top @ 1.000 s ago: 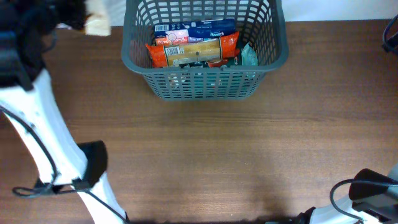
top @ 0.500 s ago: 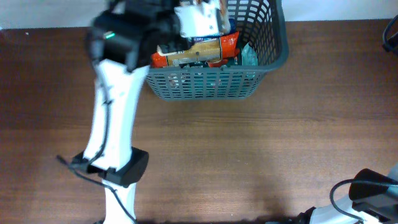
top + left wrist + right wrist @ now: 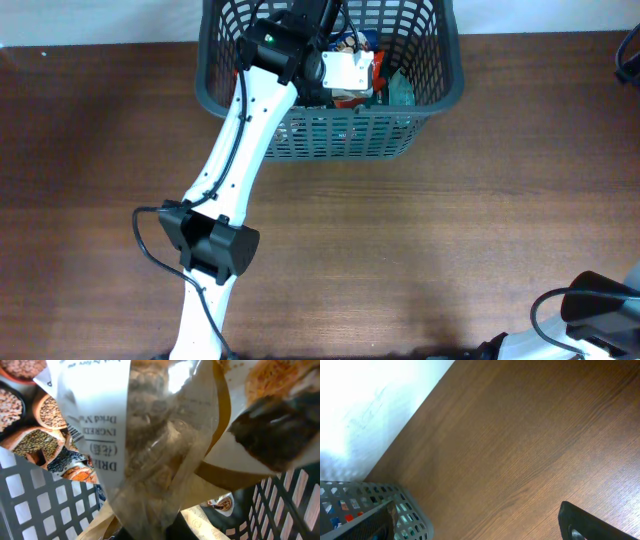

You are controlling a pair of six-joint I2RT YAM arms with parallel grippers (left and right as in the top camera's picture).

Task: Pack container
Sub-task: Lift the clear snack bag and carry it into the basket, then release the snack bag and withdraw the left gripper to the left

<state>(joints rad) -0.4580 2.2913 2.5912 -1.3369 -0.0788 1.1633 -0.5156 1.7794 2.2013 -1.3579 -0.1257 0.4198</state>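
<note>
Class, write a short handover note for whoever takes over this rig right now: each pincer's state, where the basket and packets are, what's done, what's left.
Left pincer: shut on a clear snack packet, held above the container.
Right pincer: open, empty, over the table, apart from the container.
Done: several packets lie inside the container, at the table's far edge.
Left: lower and release the held packet; no other loose packets in view.

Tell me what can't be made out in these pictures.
Left fingers: left wrist view, covered by the clear packet; overhead, under the wrist.
Container contents: overhead, mostly hidden by the left arm.
Packet label: left wrist view, only partly legible.
Right fingers: right wrist view, only the two tips in view.
</note>
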